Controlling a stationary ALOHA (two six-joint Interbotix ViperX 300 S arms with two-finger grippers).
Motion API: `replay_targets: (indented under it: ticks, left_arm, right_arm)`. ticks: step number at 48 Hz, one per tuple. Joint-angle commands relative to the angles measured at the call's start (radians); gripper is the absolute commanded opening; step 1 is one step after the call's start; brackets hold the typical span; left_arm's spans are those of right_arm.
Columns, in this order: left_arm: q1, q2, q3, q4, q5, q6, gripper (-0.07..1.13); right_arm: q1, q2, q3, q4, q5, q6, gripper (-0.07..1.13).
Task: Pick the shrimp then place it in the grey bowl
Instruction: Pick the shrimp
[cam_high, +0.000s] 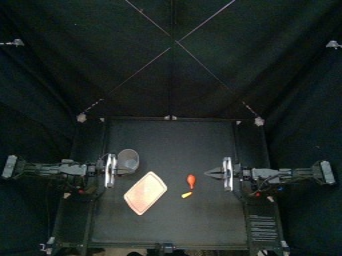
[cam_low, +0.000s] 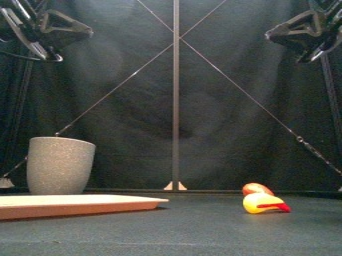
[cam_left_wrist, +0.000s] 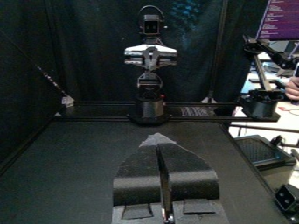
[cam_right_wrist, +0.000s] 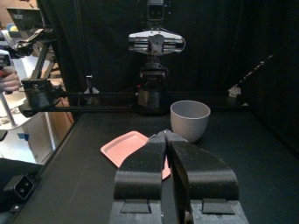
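Observation:
The shrimp (cam_high: 190, 185) is a small orange-red toy, lying on the table right of the middle; it sits low and near in the front view (cam_low: 262, 198). The grey bowl (cam_high: 130, 157) is a tall speckled cup standing upright at the left (cam_low: 60, 165) (cam_right_wrist: 191, 120). My left gripper (cam_high: 116, 172) (cam_left_wrist: 160, 144) hangs shut and empty above the cup. My right gripper (cam_high: 218, 177) (cam_right_wrist: 170, 137) is shut and empty, right of the shrimp and raised off the table. In both wrist views the shrimp stays out of sight.
A flat pink tray (cam_high: 146, 192) (cam_low: 74, 205) (cam_right_wrist: 128, 147) lies in front of the cup, between it and the shrimp. Both arms are held high at the table's sides (cam_low: 27, 30) (cam_low: 314, 25).

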Motion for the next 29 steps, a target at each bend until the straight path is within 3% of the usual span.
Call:
replay_targets:
  ticks: [1, 11, 20, 26, 29]
  left_arm:
    - [0.0, 0.023, -0.012, -0.015, 0.021, -0.005, 0.11]
    - [0.0, 0.023, -0.018, -0.02, 0.06, -0.003, 0.09]
    - [0.0, 0.023, -0.012, -0.02, 0.06, -0.002, 0.09]
    - [0.0, 0.023, -0.011, -0.02, 0.061, -0.002, 0.1]
    - [0.002, 0.023, -0.011, -0.02, 0.06, -0.002, 0.1]
  right_arm:
    - [0.005, 0.035, -0.009, 0.003, 0.005, 0.006, 0.06]
    - [0.02, 0.164, -0.063, -0.002, 0.066, 0.026, 0.06]
    - [0.1, 0.301, -0.14, -0.003, 0.103, 0.026, 0.08]
    - [0.127, 0.37, -0.179, 0.002, 0.114, 0.028, 0.22]
    - [0.133, 0.402, -0.198, 0.003, 0.11, 0.028, 0.38]
